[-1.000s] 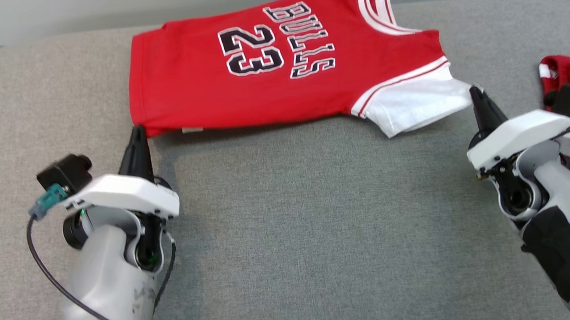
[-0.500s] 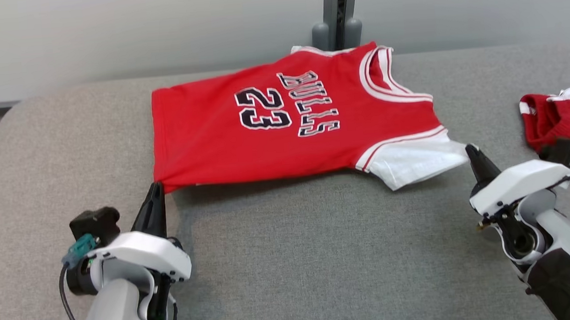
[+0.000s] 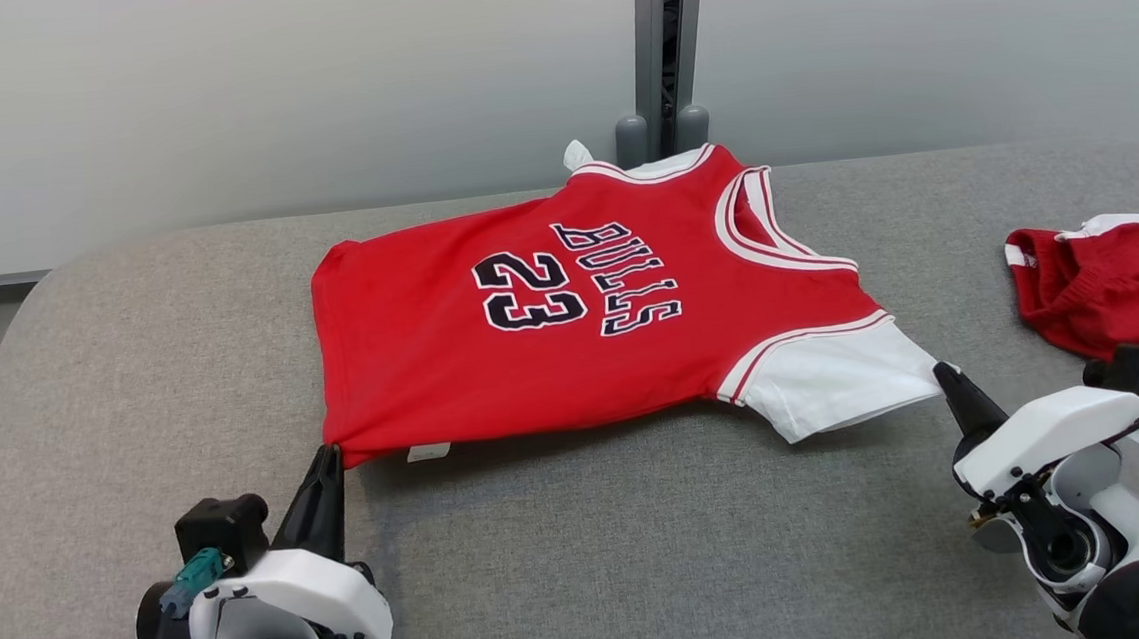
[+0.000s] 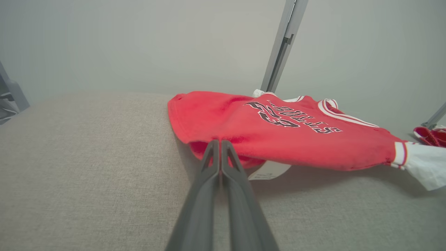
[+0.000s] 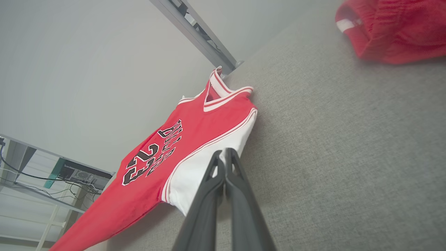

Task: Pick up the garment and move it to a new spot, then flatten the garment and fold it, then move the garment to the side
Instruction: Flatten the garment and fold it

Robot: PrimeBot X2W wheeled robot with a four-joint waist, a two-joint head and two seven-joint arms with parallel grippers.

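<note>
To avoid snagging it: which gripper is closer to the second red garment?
Right. The right gripper is beside the second red garment; the left gripper is far off, holding the jersey.

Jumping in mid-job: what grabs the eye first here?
The red Bulls 23 jersey, spread on the grey surface with its near edge lifted. The left gripper has its jaws shut on the hem corner, the right gripper on the white sleeve. A second red garment lies far right.

A wide grey fabric-covered table (image 3: 586, 559) with a rounded corner stands before a plain pale wall (image 3: 212, 84), a metal post (image 3: 658, 43) rising behind it (two round stubs at its foot), a shelf with cables (image 5: 69, 174) nearby.
</note>
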